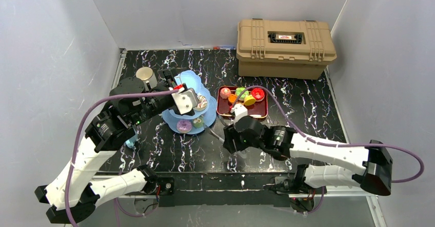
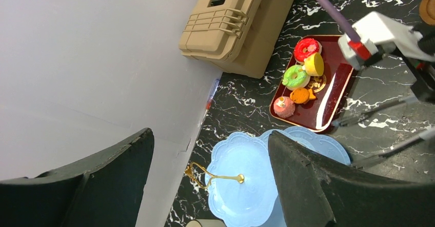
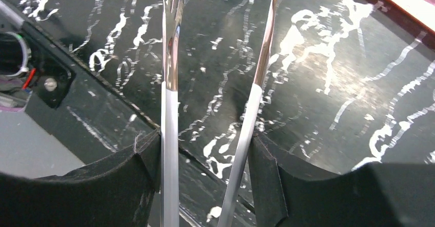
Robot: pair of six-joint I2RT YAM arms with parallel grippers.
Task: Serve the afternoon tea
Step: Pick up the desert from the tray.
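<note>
The left pincer (image 2: pixel 210 136) gapes empty above the light blue three-tier scalloped stand (image 2: pixel 246 155) on the black marbled worktop (image 1: pixel 308 99), beside the dark red rectangular tray (image 2: pixel 336 83); the right pincer (image 3: pixel 202 150) clamps shiny metal tongs (image 3: pixel 169 109).

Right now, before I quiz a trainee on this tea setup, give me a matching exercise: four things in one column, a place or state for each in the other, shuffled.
Things:
1. tan case
2. metal tongs
3. dark red tray
4. light blue tiered stand

Place or state:
A. gripped between the right fingers
B. back right corner, lid shut
C. gold handle on top
D. holds a green donut

Pairs: 1-B, 2-A, 3-D, 4-C
</note>
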